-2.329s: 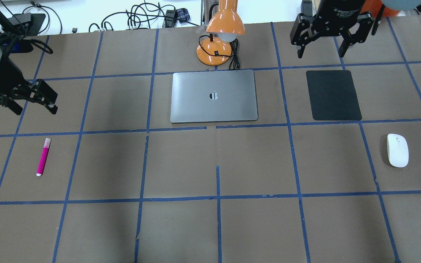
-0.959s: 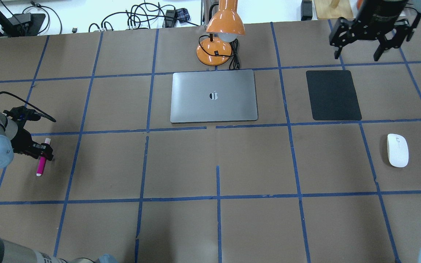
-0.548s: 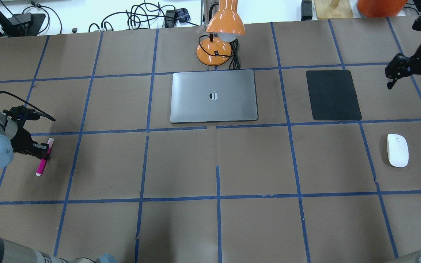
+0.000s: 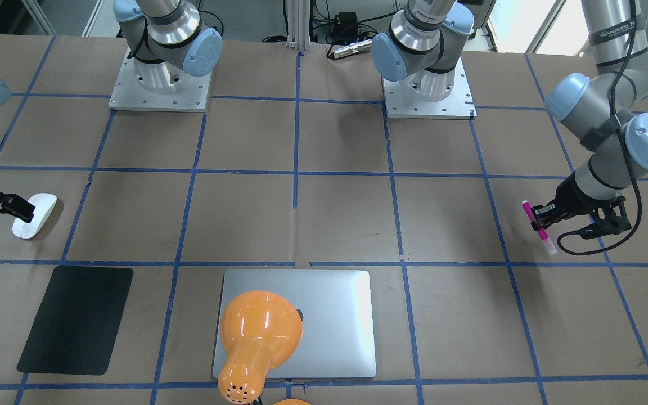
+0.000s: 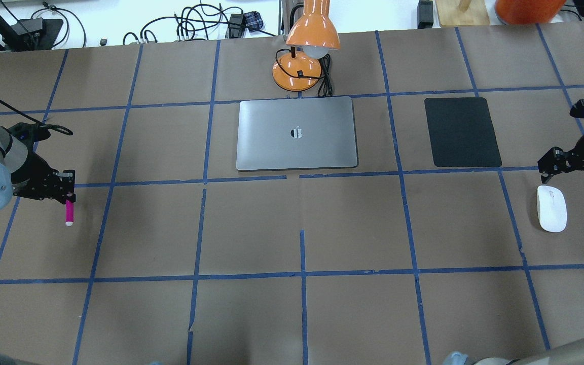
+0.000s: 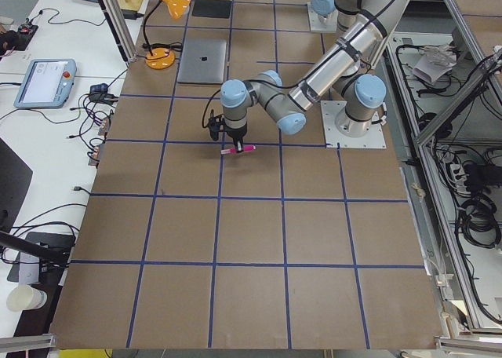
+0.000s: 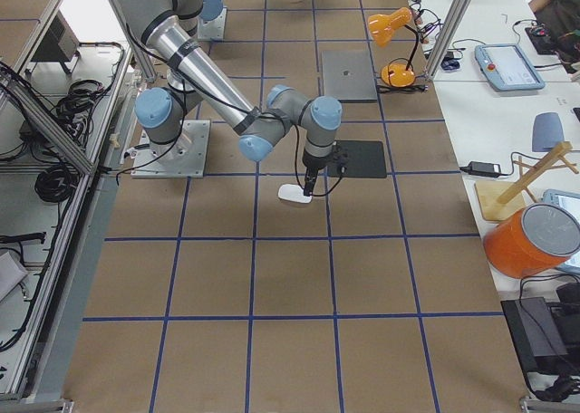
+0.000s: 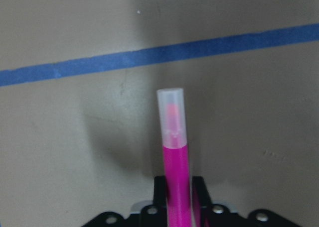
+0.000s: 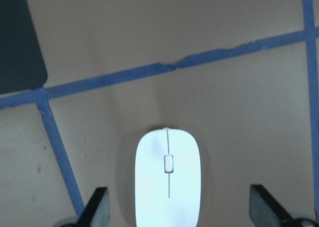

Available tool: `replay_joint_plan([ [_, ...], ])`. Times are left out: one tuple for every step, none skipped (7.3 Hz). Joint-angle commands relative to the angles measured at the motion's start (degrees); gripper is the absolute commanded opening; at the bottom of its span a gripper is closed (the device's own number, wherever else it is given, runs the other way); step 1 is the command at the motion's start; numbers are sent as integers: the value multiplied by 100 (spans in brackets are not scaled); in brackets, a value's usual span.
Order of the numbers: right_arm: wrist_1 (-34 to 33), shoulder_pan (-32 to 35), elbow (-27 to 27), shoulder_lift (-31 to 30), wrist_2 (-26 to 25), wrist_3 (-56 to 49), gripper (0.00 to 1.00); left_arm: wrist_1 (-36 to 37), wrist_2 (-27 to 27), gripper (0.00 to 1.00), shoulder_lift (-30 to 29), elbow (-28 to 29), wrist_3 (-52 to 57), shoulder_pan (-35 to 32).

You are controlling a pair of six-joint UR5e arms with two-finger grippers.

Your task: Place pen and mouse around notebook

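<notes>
Surface (image 5: 302, 314): brown paper with a grid of blue tape. It leaves open room on both flanks of the notebook for setting things down.
Notebook (image 5: 297, 133): the closed silver-grey slab with a dark logo at centre is the landmark. Bring each thing in just beside an edge, not onto the lid, and keep low past the orange lamp (image 5: 306, 48) behind it.
Black mat (image 5: 462, 132): lies flat on the notebook's right, near it, and looks a likely rest for the mouse.
Mouse (image 5: 551, 208): a smooth white oval with a thin grey line on top. It lies on the surface well apart from the notebook, to its right and nearer the robot.
Right jaws: spread wide, with one finger (image 9: 98, 206) each side of the mouse and neither touching it. Centre over the body, go down low and close gently, since the shell looks slippery.
Pen (image 5: 69, 212): short, magenta, with a pale cap. It is well apart from the notebook on its left and seems raised off the surface.
Left jaws: pinching the pen near its middle. Carry it level towards the notebook's left edge and lay it flat before letting go.
</notes>
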Motion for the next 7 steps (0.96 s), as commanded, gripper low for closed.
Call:
replay_joint_plan([
  [-11, -137, 387, -6, 2, -228, 100, -650, -646, 0, 287, 298, -2777, -1060],
  [-90, -251, 519, -6, 28, -343, 100, -624, -658, 0, 305, 289, -3998, -1543],
  [-108, -269, 520, 29, 37, -335, 100, -580, -649, 0, 297, 281, -5020, -2122],
  [-108, -269, 538, 81, 55, -327, 100, -328, -762, 0, 218, 298, -5830, -2607],
  [-108, -269, 547, 82, 55, -326, 100, -177, -781, 0, 104, 289, -6613, -3055],
  [-117, -269, 538, 82, 64, -318, 100, -184, -737, 0, 77, 315, -7717, -3504],
  [-195, -261, 503, 169, 72, -326, 100, -132, -711, 0, 25, 333, -8711, -3987],
])
